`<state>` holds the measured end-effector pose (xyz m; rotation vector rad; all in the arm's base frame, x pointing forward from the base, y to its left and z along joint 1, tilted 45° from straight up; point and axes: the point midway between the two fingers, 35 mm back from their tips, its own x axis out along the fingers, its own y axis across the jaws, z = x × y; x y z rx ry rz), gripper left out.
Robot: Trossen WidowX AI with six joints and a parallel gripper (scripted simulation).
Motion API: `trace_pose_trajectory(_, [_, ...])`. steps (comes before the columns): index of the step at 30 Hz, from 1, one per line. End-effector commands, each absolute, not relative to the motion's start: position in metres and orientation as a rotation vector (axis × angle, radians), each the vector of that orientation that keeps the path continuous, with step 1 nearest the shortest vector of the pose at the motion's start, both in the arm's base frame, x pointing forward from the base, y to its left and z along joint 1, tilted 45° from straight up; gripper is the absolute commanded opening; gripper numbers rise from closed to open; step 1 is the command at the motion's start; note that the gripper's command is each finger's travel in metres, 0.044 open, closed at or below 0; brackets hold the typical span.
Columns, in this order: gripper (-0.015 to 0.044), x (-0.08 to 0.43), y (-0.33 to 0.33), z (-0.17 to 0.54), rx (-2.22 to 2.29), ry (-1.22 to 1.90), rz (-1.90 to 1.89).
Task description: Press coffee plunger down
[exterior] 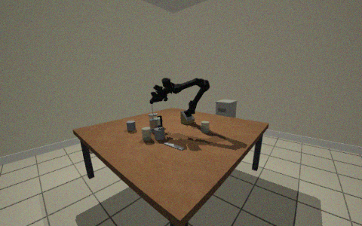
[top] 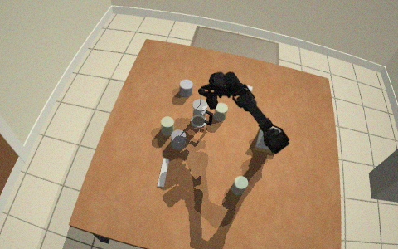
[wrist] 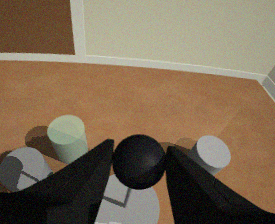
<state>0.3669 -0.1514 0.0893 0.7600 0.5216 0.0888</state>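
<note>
The plunger knob [wrist: 138, 160] is clamped between the gripper [wrist: 140, 163] jaws; the rod is seen raised above the press [top: 200, 113], so the press-down and release remain.

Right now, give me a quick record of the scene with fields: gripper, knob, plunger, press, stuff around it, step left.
gripper: shut on the knob
knob: black ball, between both fingers
plunger: rod stands above the lid, so not pressed down yet
press: upright on the table, dark handle to one side
stuff around it: several cups close by, such as the green cup and grey cup; one flat grey block
step left: push down, then release
</note>
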Motion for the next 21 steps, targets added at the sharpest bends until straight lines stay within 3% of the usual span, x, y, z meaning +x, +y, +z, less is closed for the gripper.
trace_pose_trajectory(1, [0.0122,0.365,-0.136,0.069,0.781,0.567,0.097])
trace_pose_trajectory(21, [0.0122,0.368,-0.112,0.046,0.783,0.564,0.097])
